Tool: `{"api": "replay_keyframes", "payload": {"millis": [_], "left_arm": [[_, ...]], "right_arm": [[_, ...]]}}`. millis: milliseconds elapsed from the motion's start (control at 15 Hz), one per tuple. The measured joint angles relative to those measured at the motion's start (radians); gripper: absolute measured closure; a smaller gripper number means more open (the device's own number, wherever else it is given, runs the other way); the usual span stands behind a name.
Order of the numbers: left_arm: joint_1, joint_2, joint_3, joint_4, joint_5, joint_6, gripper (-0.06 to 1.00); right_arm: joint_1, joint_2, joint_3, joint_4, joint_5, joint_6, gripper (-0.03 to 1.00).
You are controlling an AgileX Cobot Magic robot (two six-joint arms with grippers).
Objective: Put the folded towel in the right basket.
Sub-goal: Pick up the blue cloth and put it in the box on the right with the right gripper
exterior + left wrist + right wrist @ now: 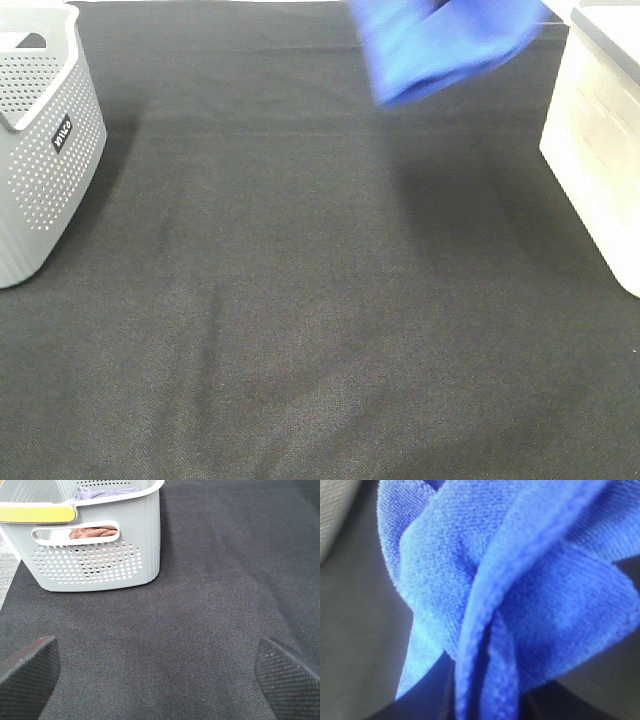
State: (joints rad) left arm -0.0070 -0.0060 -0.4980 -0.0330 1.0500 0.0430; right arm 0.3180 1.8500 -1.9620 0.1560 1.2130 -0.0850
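state: towel [450,45] is aloft at the far edge of the exterior view, right of centre, well clear of the table [320,330]. its lower corner hangs free and its top is cut off by the frame. it is near the right basket [600,150] but not over it; a gap shows between them.

right gripper: not visible. its wrist view is filled with bunched towel [510,605], which hides the fingers. the towel hangs in air with nothing under it, so i judge this gripper is clamped on it near the top. how much cloth is in the pinch: cannot tell.

left gripper [160,680]: spread wide and holding nothing, high over bare table. the left basket [100,570] ahead of it holds a brown cloth [95,531]. not involved.

step in hand: carry to the right basket. judged about half done: lifted, not delivered.

how to do it well:
1. keep height. the trailing corner hangs lowest and must pass over the rim, not catch on it.
2. travel right until the whole hanging bundle, not only the gripper, is above the opening. the opening is barely in frame, so centre with care.
3. lower into the basket before letting go. a drop from height would likely undo the fold or drape cloth over the rim.
4. open fully, then lift straight up. pile may cling to the pads.
5. no swinging: the layers look twisted and loose in the wrist view.
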Motion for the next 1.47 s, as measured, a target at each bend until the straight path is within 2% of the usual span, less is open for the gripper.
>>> {"api": "replay_keyframes", "payload": {"millis": [133,267,600,667,733,800,1067,1467], "left_arm": [[0.000,0.000,0.000,0.000,0.000,0.000,-0.04],[0.000,0.000,0.000,0.000,0.000,0.000,-0.04],[0.000,0.000,0.000,0.000,0.000,0.000,-0.04],[0.000,0.000,0.000,0.000,0.000,0.000,-0.04],[0.000,0.000,0.000,0.000,0.000,0.000,-0.04],[0.000,0.000,0.000,0.000,0.000,0.000,-0.04],[0.000,0.000,0.000,0.000,0.000,0.000,-0.04],[0.000,0.000,0.000,0.000,0.000,0.000,-0.04]], "right_arm": [[-0.001,-0.072,0.000,-0.231,0.003,0.058,0.71],[-0.053,-0.125,0.000,-0.386,0.003,0.120,0.71],[-0.334,-0.139,0.002,-0.388,0.005,0.125,0.71],[-0.376,-0.133,0.002,-0.388,0.005,0.125,0.71],[-0.376,-0.133,0.002,-0.388,0.005,0.125,0.71],[-0.425,-0.112,0.002,-0.388,0.005,0.125,0.71],[-0.453,0.011,0.002,-0.374,0.009,0.069,0.71],[-0.453,0.156,0.002,-0.360,-0.002,0.105,0.71]]}}
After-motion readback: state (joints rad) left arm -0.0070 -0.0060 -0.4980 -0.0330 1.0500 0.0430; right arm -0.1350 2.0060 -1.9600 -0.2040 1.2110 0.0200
